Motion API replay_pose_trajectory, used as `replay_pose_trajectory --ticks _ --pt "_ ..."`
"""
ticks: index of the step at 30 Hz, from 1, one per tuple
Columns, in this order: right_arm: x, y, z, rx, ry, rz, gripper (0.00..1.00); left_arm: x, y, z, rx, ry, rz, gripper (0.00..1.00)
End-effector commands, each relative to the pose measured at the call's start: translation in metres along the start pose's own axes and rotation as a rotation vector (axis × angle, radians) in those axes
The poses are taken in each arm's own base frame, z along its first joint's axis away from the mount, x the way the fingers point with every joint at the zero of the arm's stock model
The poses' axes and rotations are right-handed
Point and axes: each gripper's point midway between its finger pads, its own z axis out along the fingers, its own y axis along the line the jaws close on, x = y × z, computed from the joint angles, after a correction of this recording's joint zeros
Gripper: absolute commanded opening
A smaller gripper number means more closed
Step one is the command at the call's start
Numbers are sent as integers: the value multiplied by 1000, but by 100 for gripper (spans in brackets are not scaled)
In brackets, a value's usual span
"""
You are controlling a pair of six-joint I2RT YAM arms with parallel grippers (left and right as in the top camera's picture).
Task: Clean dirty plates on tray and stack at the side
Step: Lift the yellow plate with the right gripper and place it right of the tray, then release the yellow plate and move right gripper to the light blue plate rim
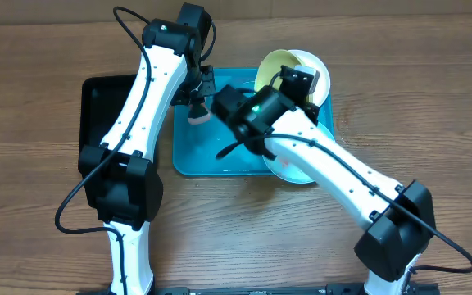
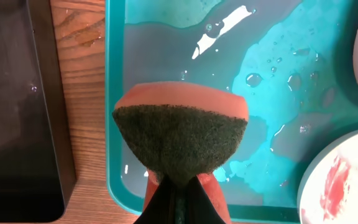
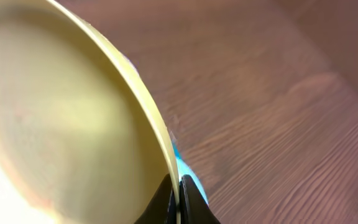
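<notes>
Over the left half of the tray (image 1: 197, 157), the left gripper (image 2: 178, 186) was clamped on an orange sponge (image 2: 180, 140), its dark green scouring face showing. At the far right corner of the tray, the right gripper (image 3: 178, 196) pinched the rim of the yellow-green plate (image 3: 61, 118), holding it tilted on edge, its inner face a blurred dull yellow. A white plate (image 1: 319, 70) lay just behind it. A pale plate (image 2: 344, 180) with red smears sat at the tray's near right corner. Water pooled on the turquoise tray, with a black tray (image 1: 101, 102) just left of it.
</notes>
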Motion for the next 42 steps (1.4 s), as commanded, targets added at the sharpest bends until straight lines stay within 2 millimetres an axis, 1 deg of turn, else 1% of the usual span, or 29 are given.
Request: replay_pose_trajectory --ticks 1,4,7,11,13,16,17,19,22,24,26,27,30,32,38,39,41,42 --pt "-1 -4 6 -91 158 19 4 -3 1 -11 -2 -35 -16 4" --pt "-4 -5 21 -160 266 20 3 -3 1 -11 -2 -35 -16 4" --pt "-13 -11 40 -247 362 45 4 -4 1 -11 -2 -37 -16 4" --pt "-27 -28 77 -346 482 120 4 -6 -1 -11 3 -46 -16 4" --pt "-32 -45 101 -377 535 177 4 -7 -1 -11 4 -51 -17 4" --pt "-35 -87 143 -319 586 312 4 -9 0 -11 1 -58 -17 4" --pt "-35 -98 152 -301 593 342 4 -9 1 -11 -5 -60 -17 4" --pt "-30 -120 175 -266 609 408 4 -9 4 -11 -22 -63 -17 4" --pt "-14 -145 204 -221 637 485 4 -9 6 -11 -35 -66 -18 4" --pt "1 -156 221 -205 660 535 4 -10 6 -12 -36 -70 -23 4" --pt "16 -162 234 -204 680 573 4 -11 7 -12 -38 -73 -44 4" --pt "27 -165 242 -203 695 593 4 -12 7 -12 -37 -76 -50 4" --pt "51 -172 254 -178 719 616 4 -13 6 -12 -34 -81 -57 4" --pt "65 -174 258 -169 732 614 4 -13 6 -12 -33 -83 -57 4" --pt "93 -171 258 -172 775 554 4 -15 5 -12 -30 -89 -57 4" --pt "95 -171 257 -169 785 551 8 -15 5 -12 -30 -90 -56 4" --pt "96 -169 252 -199 804 517 27 -16 5 -12 -29 -92 -56 4" --pt "93 -166 247 -230 818 505 34 -16 4 -12 -28 -94 -56 4"
